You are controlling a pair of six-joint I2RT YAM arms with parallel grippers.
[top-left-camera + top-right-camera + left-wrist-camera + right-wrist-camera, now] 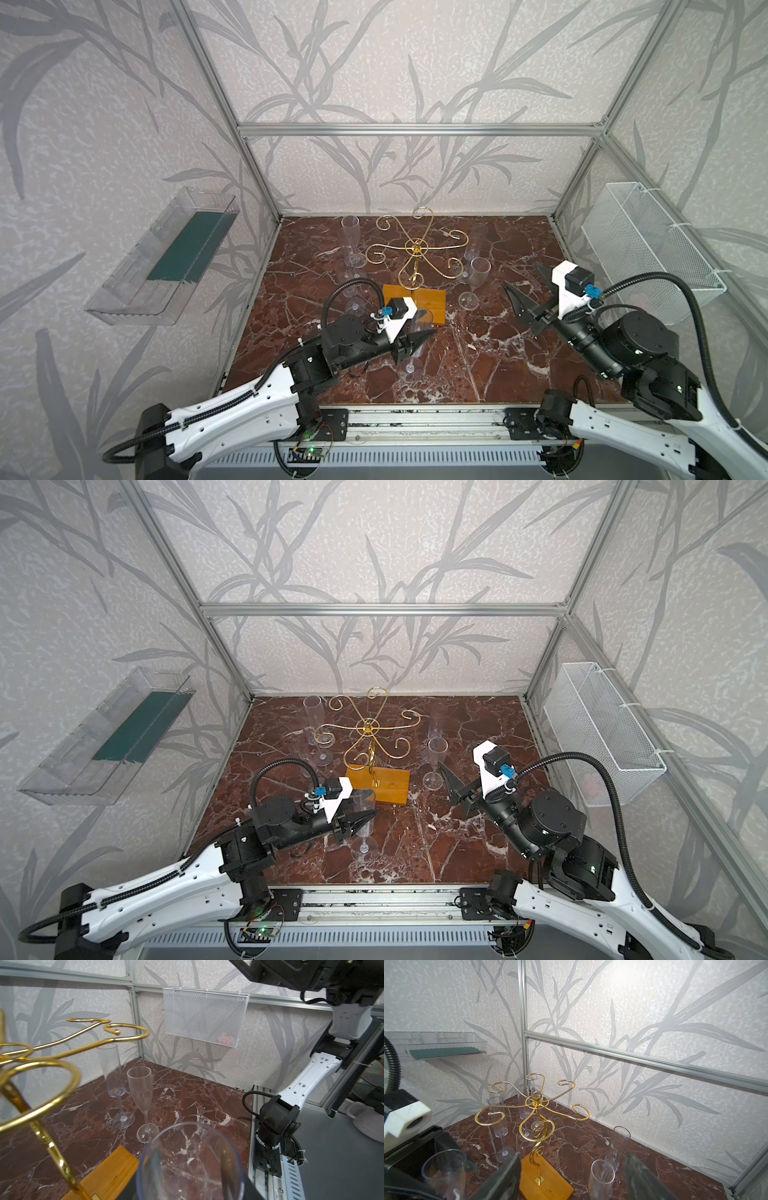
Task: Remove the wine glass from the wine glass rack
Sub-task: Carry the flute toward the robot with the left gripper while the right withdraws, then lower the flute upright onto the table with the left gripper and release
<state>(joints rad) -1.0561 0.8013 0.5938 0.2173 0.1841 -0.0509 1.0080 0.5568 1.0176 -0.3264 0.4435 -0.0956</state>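
Leaf-patterned walls close in a red-brown marble tabletop point(478, 365), with the gold wine glass rack point(417, 248) standing toward the back on its orange wooden base point(432, 301). Every scroll arm in view hangs bare. The left gripper point(417, 338) has its jaws closed around the bowl of a clear champagne flute point(365, 800), which is upright just in front of the base with its foot low over the marble. The right gripper point(519, 275) hovers off to the right, jaws wide and empty.

By the look of it, the lift-off is done and the set-down is in hand. The next move calls for lowering until the foot sits flat, then parting the jaws and backing away without clipping the bowl or the base.

Whether the foot already touches the marble cannot be told. Standing flutes point(618, 1145) flank the rack. Those on the left sit partly behind the left arm's cable point(354, 282) and fade into the marble, so from above their count is unsure. Only one left finger shows in both top views.
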